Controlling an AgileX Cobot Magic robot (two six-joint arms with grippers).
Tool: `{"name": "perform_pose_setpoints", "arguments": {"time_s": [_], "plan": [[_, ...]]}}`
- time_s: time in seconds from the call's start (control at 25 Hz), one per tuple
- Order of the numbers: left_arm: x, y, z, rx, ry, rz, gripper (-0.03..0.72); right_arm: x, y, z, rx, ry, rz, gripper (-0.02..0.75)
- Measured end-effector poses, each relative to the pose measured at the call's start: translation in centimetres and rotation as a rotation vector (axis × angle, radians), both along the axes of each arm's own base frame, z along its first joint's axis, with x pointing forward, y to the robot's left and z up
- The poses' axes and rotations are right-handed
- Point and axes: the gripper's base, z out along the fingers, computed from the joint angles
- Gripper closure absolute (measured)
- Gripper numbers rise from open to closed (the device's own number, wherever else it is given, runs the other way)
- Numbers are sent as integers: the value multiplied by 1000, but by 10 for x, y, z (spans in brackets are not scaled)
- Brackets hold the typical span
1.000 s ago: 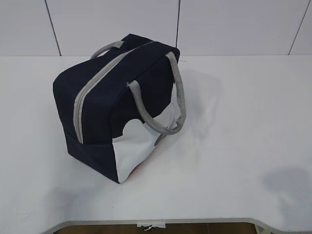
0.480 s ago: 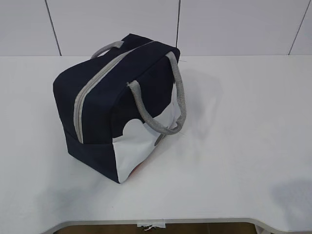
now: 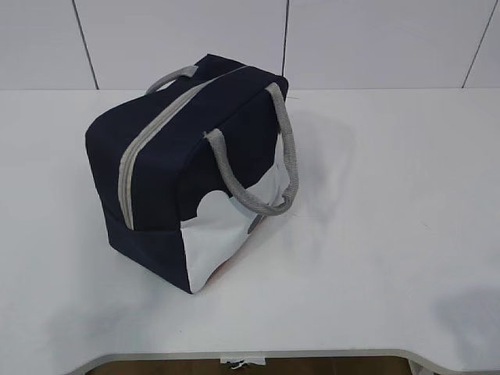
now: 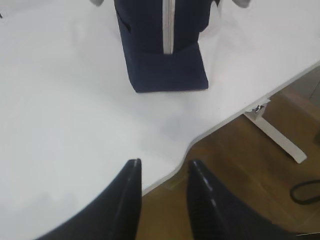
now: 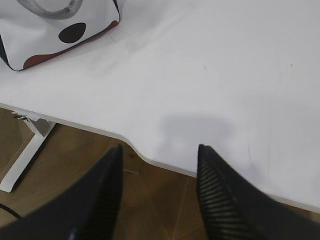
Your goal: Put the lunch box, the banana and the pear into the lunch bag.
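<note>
The navy lunch bag (image 3: 187, 176) stands on the white table at centre left, its grey zipper (image 3: 156, 133) shut and one grey handle hanging down over its side. It also shows in the left wrist view (image 4: 165, 55) and its white corner panel in the right wrist view (image 5: 55, 35). The lunch box, banana and pear are out of view. My left gripper (image 4: 162, 167) is open and empty over the table's front edge. My right gripper (image 5: 159, 152) is open and empty over the front edge too. Neither gripper shows in the exterior view.
The white table (image 3: 375, 203) reaches to a white panelled wall behind. Its front edge has a curved cut-out (image 4: 185, 155). A wooden floor and a white table leg (image 4: 275, 132) lie below.
The shadow at the table's front right corner has shrunk and slid toward the edge. The bag has not moved.
</note>
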Motion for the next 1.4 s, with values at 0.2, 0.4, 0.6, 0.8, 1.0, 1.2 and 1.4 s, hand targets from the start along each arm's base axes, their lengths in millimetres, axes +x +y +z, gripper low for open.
{"name": "perform_pose_setpoints", "arguments": {"time_s": [0.2,0.4,0.6,0.8,1.0,1.2,1.4], "plan": [[1,3,-1,29,-10,20,449,0,0,0,1,2,1,356],[1,3,-1,31,-11,34,449,0,0,0,3,2,-3,356],[1,2,-1,32,-10,144,450,0,1,0,3,2,-98,356],[1,0,-1,31,-6,314,449,0,3,0,3,2,-234,356],[1,-2,-1,19,-1,422,449,0,3,0,3,2,-252,356],[1,-3,-1,8,2,420,449,0,3,0,3,2,-252,356],[1,-3,-1,6,2,419,449,0,3,0,3,2,-252,356]]}}
